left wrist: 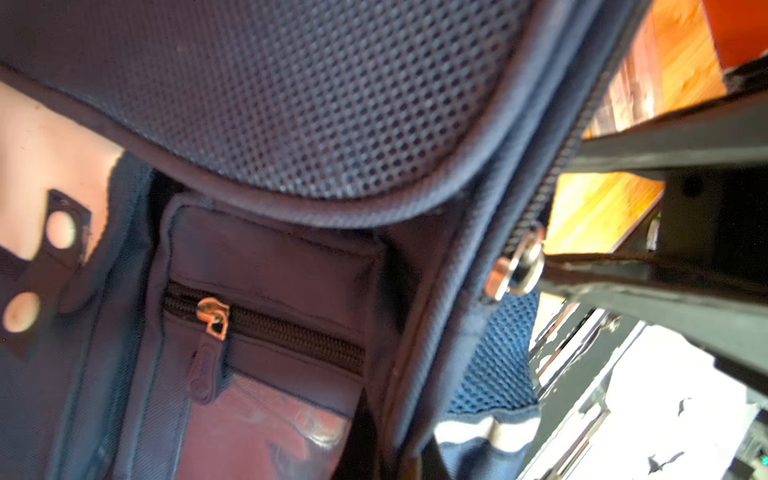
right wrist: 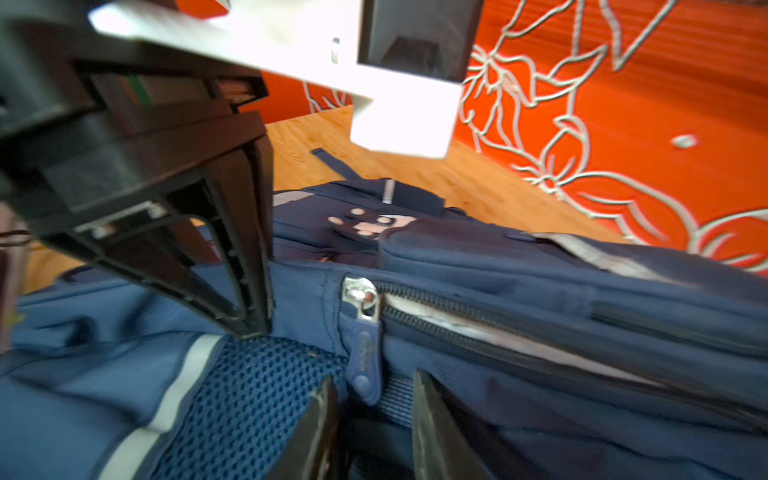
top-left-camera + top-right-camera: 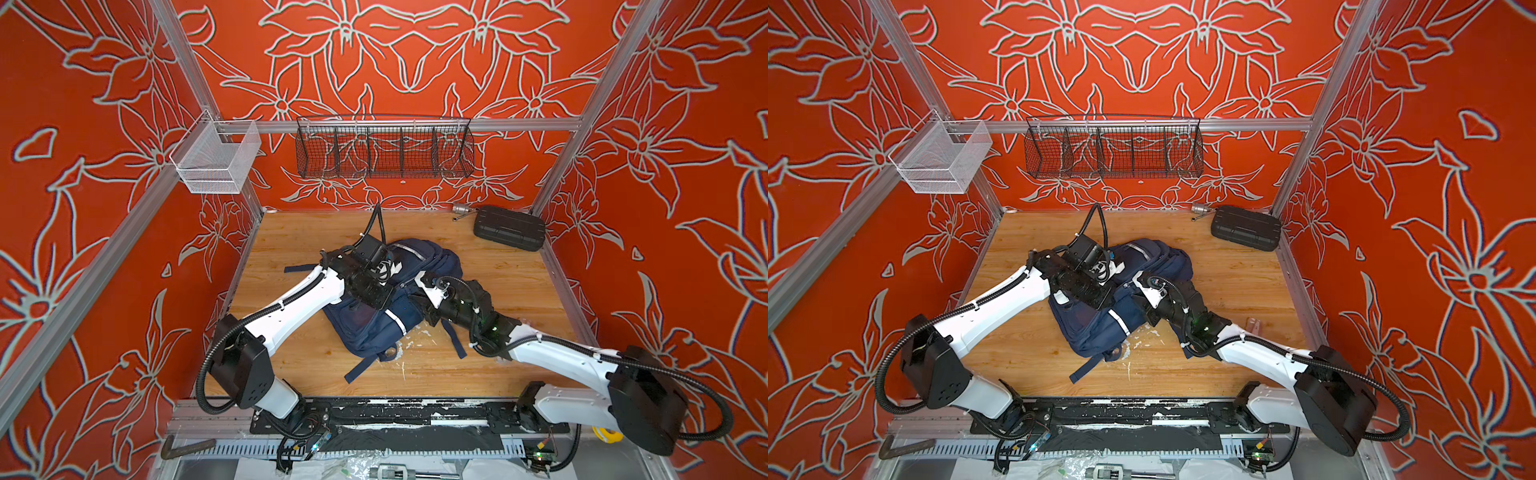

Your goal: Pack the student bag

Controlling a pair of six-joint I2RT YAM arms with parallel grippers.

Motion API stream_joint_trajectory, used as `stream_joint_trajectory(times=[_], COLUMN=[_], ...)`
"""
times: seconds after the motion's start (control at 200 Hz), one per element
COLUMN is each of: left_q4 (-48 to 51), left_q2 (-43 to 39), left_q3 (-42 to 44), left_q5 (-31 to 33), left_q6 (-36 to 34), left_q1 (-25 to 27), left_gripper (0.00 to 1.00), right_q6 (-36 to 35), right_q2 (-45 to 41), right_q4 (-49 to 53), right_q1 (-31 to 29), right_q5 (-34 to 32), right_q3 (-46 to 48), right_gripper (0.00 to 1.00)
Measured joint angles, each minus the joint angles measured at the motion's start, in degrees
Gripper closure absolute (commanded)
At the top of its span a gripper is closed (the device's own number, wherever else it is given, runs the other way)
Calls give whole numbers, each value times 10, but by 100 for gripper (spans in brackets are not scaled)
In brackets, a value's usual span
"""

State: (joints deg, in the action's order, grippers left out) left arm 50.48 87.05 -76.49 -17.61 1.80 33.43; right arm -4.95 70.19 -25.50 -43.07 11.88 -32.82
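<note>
The student bag (image 3: 370, 332) lay mid-frame on the table (image 3: 291, 232) in both top views. Embossing on its zip pull (image 2: 365, 365) was too blurred to read. The right gripper (image 2: 372, 376) stood partly open astride that pull; the left gripper (image 2: 254, 328) was pinched shut on bag fabric beside it. Bare wood ran back to the black case (image 3: 509, 228), upper right.
</note>
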Motion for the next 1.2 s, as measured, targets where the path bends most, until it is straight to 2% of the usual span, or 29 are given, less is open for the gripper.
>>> stream_joint_trajectory(times=[0.325,0.645,1.026,1.201], left_q4=[4,1,2,-5], left_q2=[-5,-12,-12,-17], left_q3=[10,25,25,34], left_q5=[7,18,28,28], left_q6=[-36,-50,-53,-57], left_q1=[0,0,-1,-1], left_gripper=[100,100,100,100], right_q6=[36,72,94,102], right_q2=[34,62,90,92], right_q4=[-11,-43,-70,-73], right_q1=[0,0,3,3], right_q5=[39,64,82,89], right_q3=[-3,-10,-21,-21], right_gripper=[73,72,93,99])
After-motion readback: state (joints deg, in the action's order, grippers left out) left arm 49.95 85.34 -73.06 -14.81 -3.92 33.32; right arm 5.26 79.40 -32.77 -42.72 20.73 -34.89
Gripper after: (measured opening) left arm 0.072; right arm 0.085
